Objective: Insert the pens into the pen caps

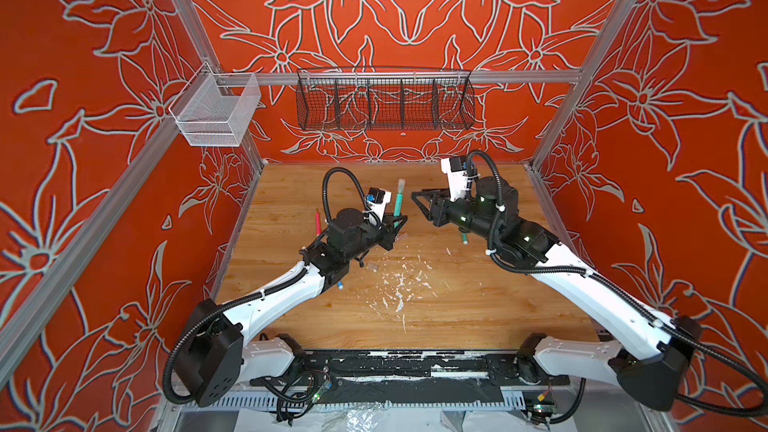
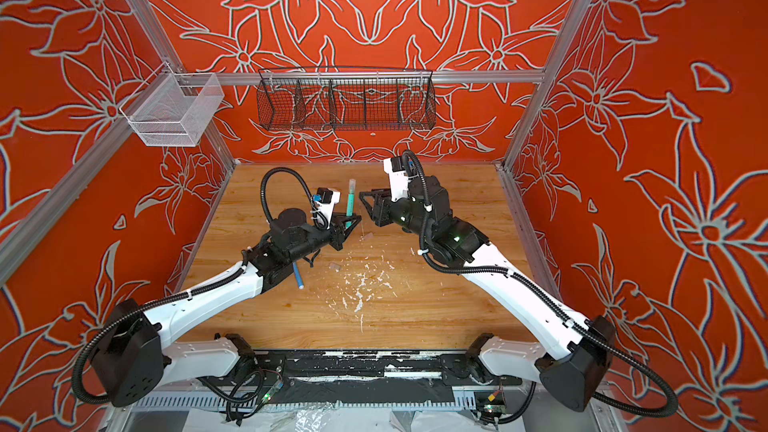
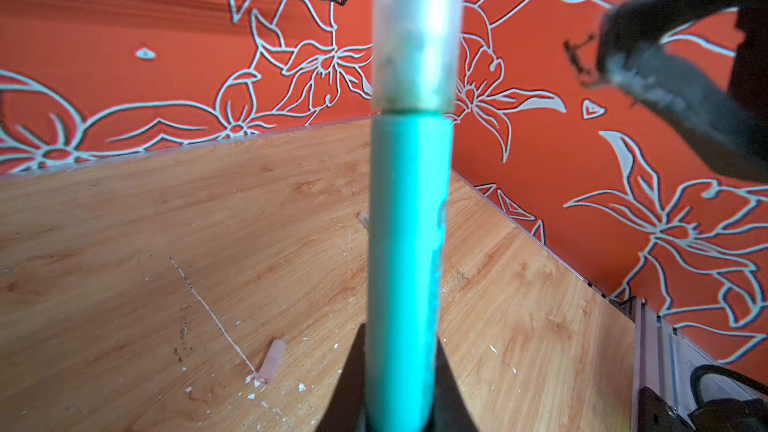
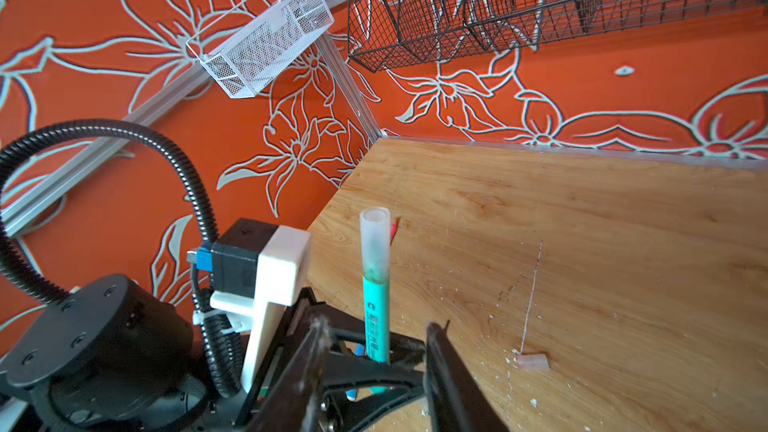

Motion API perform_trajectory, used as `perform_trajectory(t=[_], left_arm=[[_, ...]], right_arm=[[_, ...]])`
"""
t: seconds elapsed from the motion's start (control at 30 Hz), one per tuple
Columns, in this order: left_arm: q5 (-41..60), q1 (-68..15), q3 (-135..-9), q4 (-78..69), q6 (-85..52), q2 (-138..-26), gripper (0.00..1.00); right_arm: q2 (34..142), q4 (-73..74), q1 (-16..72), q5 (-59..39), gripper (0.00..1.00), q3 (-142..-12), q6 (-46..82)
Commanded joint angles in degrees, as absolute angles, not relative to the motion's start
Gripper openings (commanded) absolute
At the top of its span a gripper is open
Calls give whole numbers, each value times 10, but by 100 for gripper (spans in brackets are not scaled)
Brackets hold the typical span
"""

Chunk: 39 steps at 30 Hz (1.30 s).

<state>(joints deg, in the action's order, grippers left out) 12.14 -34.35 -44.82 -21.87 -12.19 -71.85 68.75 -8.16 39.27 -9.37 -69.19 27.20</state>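
Lying flat at far left, red pen (image 1: 318, 222) is waiting on the desk (image 1: 478, 305), long axis running roughly toward the back wall. Blue pen (image 2: 298, 278) is poking out from under the left arm. Left claw (image 1: 395, 224) is clamping the green pen (image 3: 407, 243) low on the barrel. Its long axis is standing near upright with a slight lean, capped end pointing up and away from the desk. Cap (image 3: 417, 35) is sitting on that top end, and the seam is looking closed in the left wrist view, so I'm judging it seated or nearly so. If it's needing a final push, I'm suggesting pressing straight down the barrel axis, since side load risks tilting the pen in the grip. One loose cap (image 1: 372, 266) and another loose cap (image 1: 402, 237) are lying on the desk between the arms. Right claw (image 1: 417, 198) is hovering just beside the capped end, jaws apart, gripping nothing. Second green pen (image 1: 464, 238) is showing its end under the right arm.
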Motion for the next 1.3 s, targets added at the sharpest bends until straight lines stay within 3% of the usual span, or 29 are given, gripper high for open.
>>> perform_trajectory(t=[0.0, 0.43, 1.27], left_arm=[[132, -348, -438, -258, -89, -710, 0], [143, -365, -441, -240, -26, -719, 0], [130, -367, -446, -233, -26, -725, 0]], right_arm=[[677, -115, 373, -85, 40, -691, 269], [762, -172, 302, -195, 47, -811, 277], [792, -195, 318, -269, 42, -786, 255]])
